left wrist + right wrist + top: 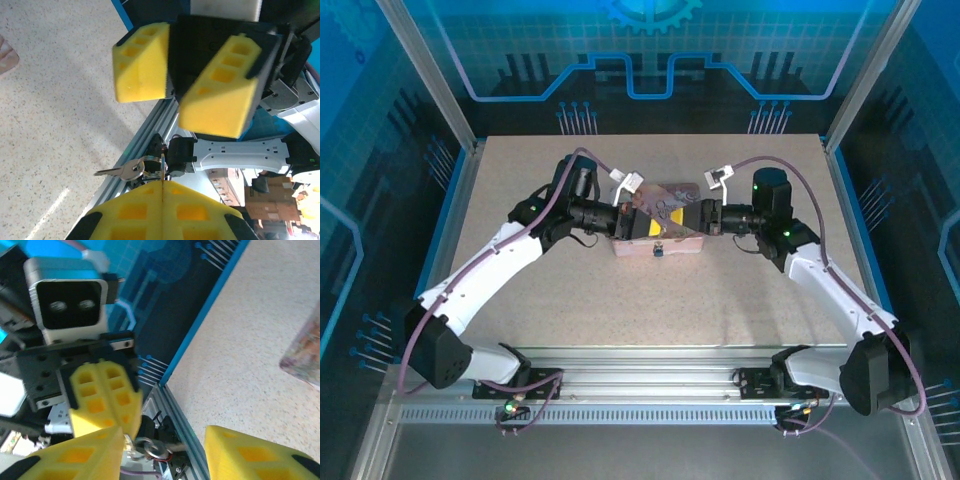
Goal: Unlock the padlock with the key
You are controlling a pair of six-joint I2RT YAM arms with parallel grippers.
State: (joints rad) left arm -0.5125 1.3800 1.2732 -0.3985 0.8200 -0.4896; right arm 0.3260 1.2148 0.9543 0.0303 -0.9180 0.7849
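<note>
left pincer [163, 189] clamps key [120, 171] | right pincer [165, 444] agape | tin [686, 246] well off table [720, 305] edges

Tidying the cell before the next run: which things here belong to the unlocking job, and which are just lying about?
Job: pink tin; padlock; key, pinched in the left gripper; right gripper, open.
Lying about: cardboard boxes in the background.

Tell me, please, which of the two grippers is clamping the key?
The left gripper: its yellow pads are pressed together on the key, whereas the right gripper facing it has its pads standing well apart.
</note>
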